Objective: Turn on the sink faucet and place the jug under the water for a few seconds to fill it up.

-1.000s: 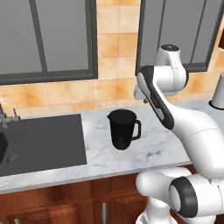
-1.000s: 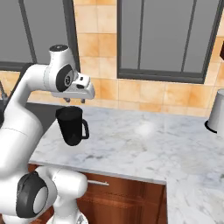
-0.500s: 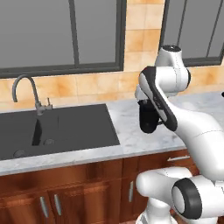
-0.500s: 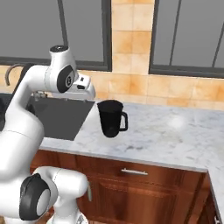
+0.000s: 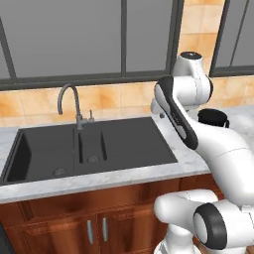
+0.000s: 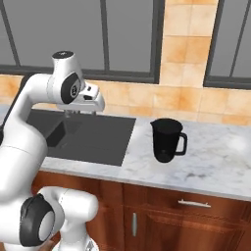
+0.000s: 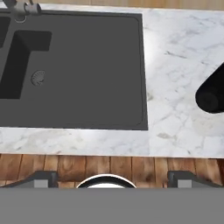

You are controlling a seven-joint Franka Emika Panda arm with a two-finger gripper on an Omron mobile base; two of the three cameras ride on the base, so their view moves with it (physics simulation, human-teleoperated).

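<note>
Dark-framed windows sit above an orange-tan tiled wall. A white marble counter tops reddish wooden cabinets with 2 metal handles.

Matt black sink; marble-look counter, apparently polished.

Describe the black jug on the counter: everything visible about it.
The jug is a matte black tapered pitcher, wider at the rim, with a loop handle on the side facing away from the sink. It stands upright and open-topped on the white marble counter, a little to the right of the sink's edge and apart from it. Nothing touches it except the counter. What is inside cannot be made out. In the left base view the arm hides most of it.
</note>
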